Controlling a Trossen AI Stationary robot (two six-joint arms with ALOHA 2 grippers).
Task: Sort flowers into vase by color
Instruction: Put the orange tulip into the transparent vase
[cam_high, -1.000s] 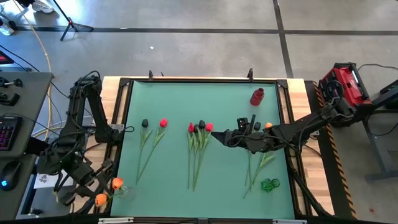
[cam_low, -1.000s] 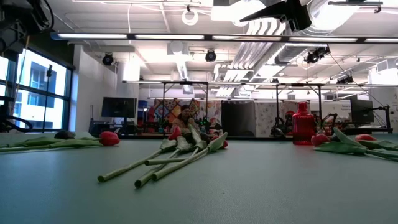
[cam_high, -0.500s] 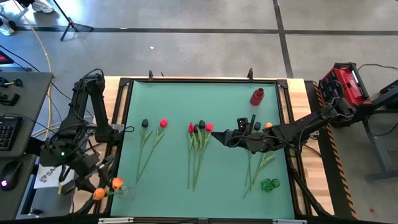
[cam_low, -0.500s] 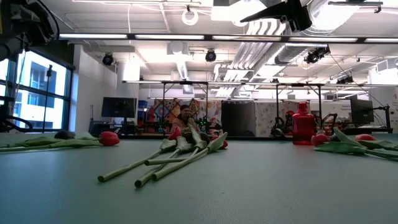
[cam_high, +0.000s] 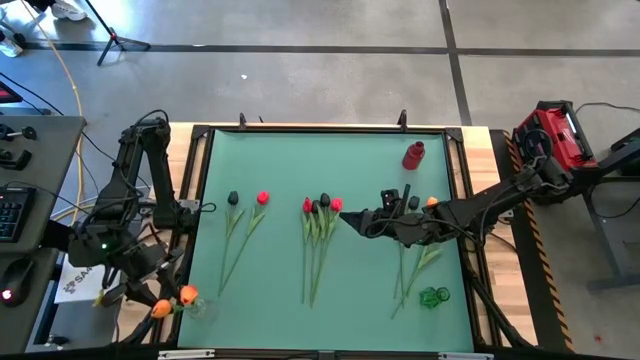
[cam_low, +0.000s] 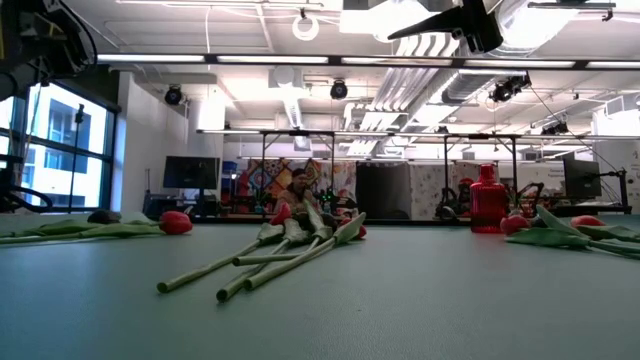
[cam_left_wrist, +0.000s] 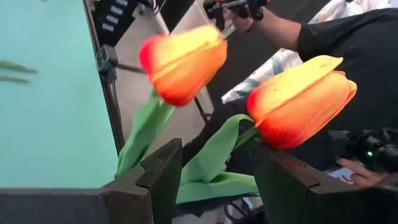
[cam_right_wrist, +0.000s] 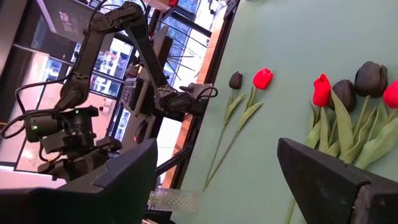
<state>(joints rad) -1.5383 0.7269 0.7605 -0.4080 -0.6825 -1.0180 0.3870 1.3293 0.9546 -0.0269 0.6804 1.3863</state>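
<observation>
Left end effector (cam_left_wrist: 214, 177) is beside two orange tulips (cam_left_wrist: 298, 102), stems in a clear vase; right end effector (cam_right_wrist: 249, 180) released.

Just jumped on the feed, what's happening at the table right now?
The left pincer sits off the mat's front left corner by two orange tulips, whose stems stand in a clear glass vase. The right pincer hangs open above the middle of the green mat, holding nothing. Red and dark tulips lie on the mat unsorted, in a pair, a middle bunch and a few under the right arm. A red vase and a green vase stand empty.
</observation>
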